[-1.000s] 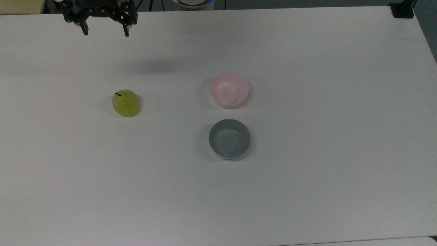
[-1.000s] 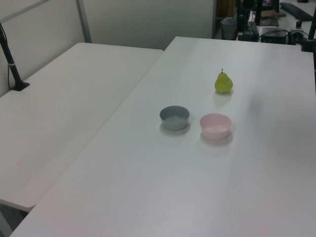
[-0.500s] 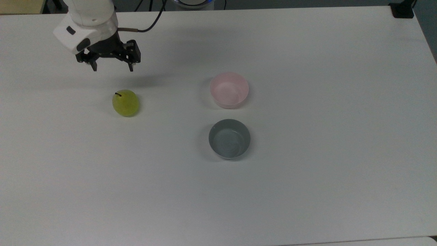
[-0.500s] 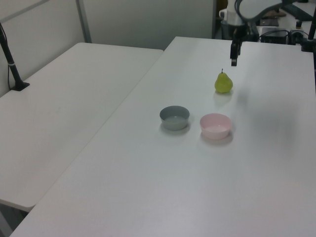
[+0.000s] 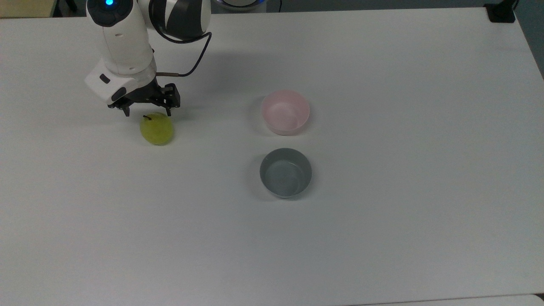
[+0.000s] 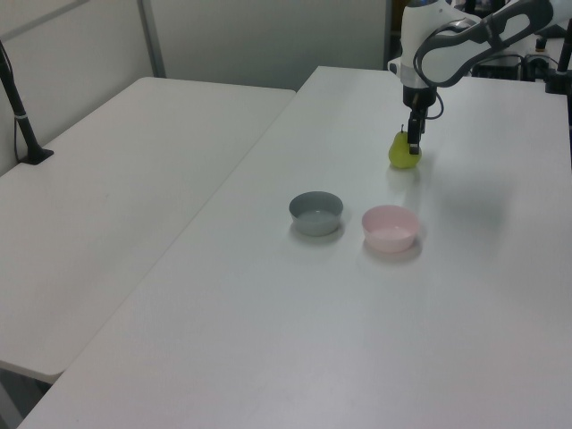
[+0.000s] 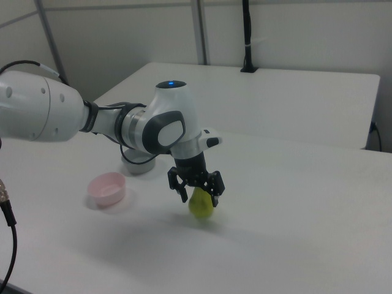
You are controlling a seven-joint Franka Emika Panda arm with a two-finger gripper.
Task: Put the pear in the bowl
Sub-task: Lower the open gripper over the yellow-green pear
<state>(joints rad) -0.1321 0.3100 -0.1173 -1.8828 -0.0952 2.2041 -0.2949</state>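
Note:
The yellow-green pear (image 5: 157, 129) (image 6: 403, 155) (image 7: 201, 204) stands on the white table (image 5: 382, 238), at the top view's left. My gripper (image 5: 147, 113) (image 7: 199, 197) hangs open just above the pear's top, a black finger on either side of the stem, not gripping it. The pale pink bowl (image 5: 285, 112) (image 6: 390, 228) (image 7: 107, 188) sits near the table's middle, to the right of the pear in the top view, and it holds nothing.
A grey bowl (image 5: 285, 172) (image 6: 315, 214) of similar size stands right beside the pink one, below it in the top view. A second white table (image 6: 116, 197) adjoins in the left view's left. A black clamp (image 5: 500, 12) sits at the top view's far right corner.
The arm has come down from the table's far edge toward the pear; the open gripper now straddles its top. Pear and bowls have not moved.

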